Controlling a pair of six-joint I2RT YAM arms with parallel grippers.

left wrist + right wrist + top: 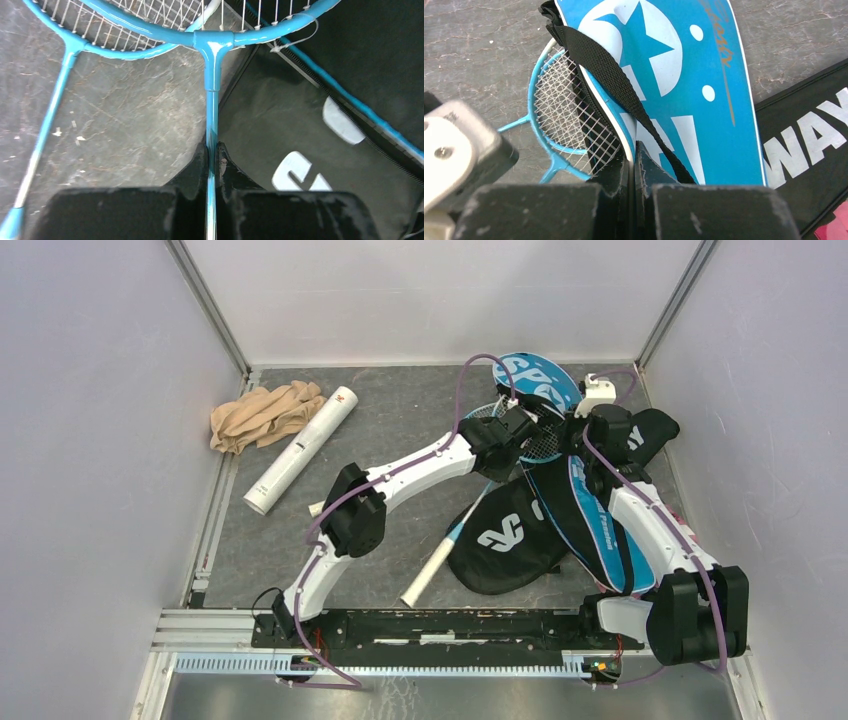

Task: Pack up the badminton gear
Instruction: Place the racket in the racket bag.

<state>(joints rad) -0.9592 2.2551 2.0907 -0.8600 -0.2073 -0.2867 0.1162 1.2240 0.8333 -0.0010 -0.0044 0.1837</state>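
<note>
- Far left, a tan cloth (262, 415) lies bunched on the mat (400, 410), close to the left wall.
- Just beside it lies the white tube (300, 450), slanting from near the cloth down towards my bases.
- A white racket handle (430, 575) rests on the mat near the middle, its end touching the black cover.
- My left gripper (212, 150) reaches out to the centre of the mat. Its fingers are clamped together on the thin blue shaft of a racket (212, 42), just below the T-joint of the head.
- A second racket (55, 100), also blue, lies to the left of the held one in my left wrist view. The two heads overlap.
- The black cover (505, 540) with its white logo lies flat below and to the right of my left gripper, under the held shaft.
- The blue cover (664, 60) sits at the far side, and both strung heads are tucked partly under its edge. A black strap (609, 70) runs across it.
- My right gripper (633, 160) is pinched shut on the near edge of the blue cover, next to the strap.
- Farthest right lies another black cover lettered "WAY" (809, 135), touching the blue cover's side.
</note>
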